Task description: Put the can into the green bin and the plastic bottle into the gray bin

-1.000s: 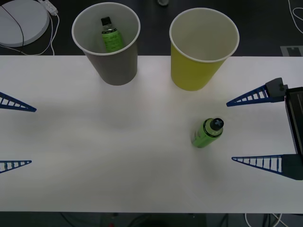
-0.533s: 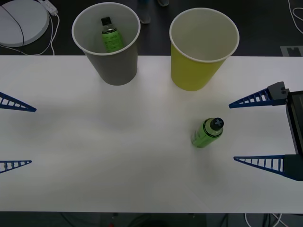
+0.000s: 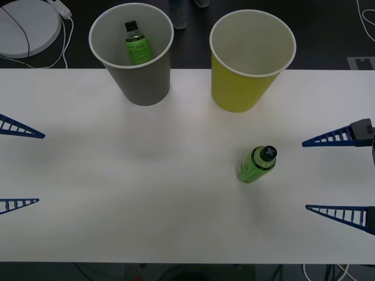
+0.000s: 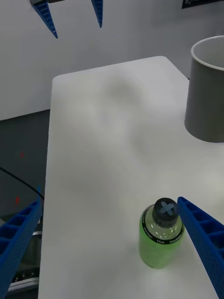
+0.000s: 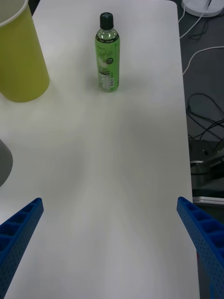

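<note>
1. The left end effector is waiting at the left edge of the white desk, its blue fingers spread wide apart and holding nothing.
2. A white round thing with a cable is lying past the desk's far left corner.
3. The gray bin is standing at the far edge, and a second green bottle is sitting inside it.
4. The green bin is standing just beside the gray one.
5. The plastic bottle is standing upright on the desk, near the green bin, with nothing touching it.
6. The right end effector is sitting at the right edge, fingers wide apart, near the bottle but not around it.
</note>
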Tool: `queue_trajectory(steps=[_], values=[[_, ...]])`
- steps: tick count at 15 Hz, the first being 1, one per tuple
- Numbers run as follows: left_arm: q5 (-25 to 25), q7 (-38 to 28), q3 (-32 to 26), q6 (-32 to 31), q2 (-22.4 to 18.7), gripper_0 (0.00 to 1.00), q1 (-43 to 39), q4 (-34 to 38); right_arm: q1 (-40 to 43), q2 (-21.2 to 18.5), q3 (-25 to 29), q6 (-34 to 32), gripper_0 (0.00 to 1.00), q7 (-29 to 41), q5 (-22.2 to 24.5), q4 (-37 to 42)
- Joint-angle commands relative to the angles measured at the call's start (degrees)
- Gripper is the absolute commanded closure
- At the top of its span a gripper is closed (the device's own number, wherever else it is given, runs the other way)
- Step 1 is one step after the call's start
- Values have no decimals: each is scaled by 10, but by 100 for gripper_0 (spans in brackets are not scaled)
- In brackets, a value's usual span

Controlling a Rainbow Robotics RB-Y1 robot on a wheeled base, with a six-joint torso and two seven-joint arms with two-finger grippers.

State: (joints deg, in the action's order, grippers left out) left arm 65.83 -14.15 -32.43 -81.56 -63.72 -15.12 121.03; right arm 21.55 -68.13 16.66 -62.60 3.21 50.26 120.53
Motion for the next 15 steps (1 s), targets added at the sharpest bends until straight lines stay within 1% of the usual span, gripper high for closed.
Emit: queue_trajectory(steps=[1,3,5,9,12,15], values=[[0,0,0,0,0,0,0,0,29,16,9,1,0,-17,-1,-14],[0,0,0,0,0,0,0,0,40,28,9,0,0,-34,-2,-33],[0,0,0,0,0,0,0,0,53,41,10,8,0,-79,-17,-54],[0,0,0,0,0,0,0,0,116,47,8,77,0,-137,-39,-58],[0,0,0,0,0,0,0,0,140,56,6,114,0,-142,-40,-65],[0,0,0,0,0,0,0,0,138,65,-19,147,0,-147,-45,-84]])
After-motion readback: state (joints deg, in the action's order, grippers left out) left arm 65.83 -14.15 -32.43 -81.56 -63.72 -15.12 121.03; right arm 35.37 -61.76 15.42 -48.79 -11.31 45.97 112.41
